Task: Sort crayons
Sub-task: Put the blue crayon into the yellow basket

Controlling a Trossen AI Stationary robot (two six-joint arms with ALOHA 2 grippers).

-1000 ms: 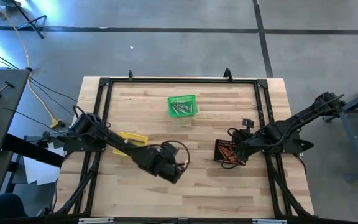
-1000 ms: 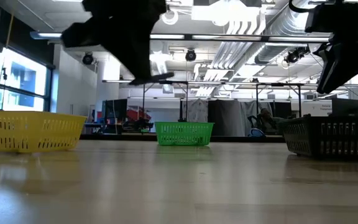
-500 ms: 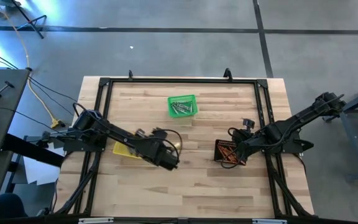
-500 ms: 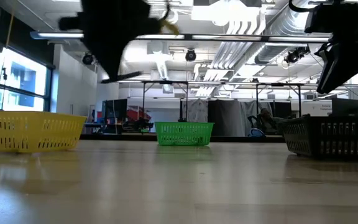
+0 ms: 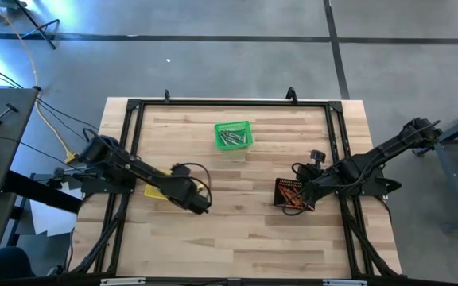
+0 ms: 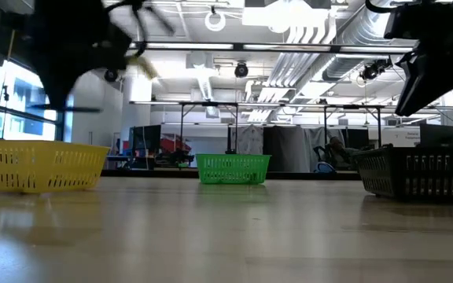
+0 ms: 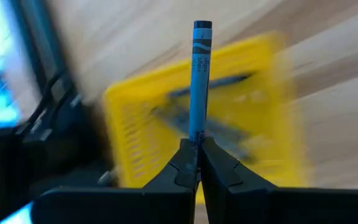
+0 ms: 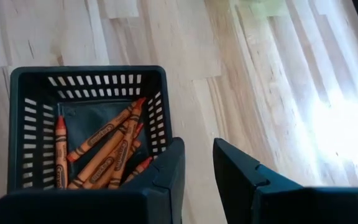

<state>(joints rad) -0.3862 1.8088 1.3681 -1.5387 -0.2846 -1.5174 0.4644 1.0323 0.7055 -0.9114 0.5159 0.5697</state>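
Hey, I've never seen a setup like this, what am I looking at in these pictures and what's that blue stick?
Two robot arms work at a wooden table, sorting crayons. One camera looks straight down, one sits at table height, and one rides on each wrist. The left gripper is shut on a blue crayon, held above the yellow basket, which already holds a few. The right gripper hangs open, holding nothing, by the black basket of orange crayons. A green basket with greyish crayons sits toward the table's far edge.
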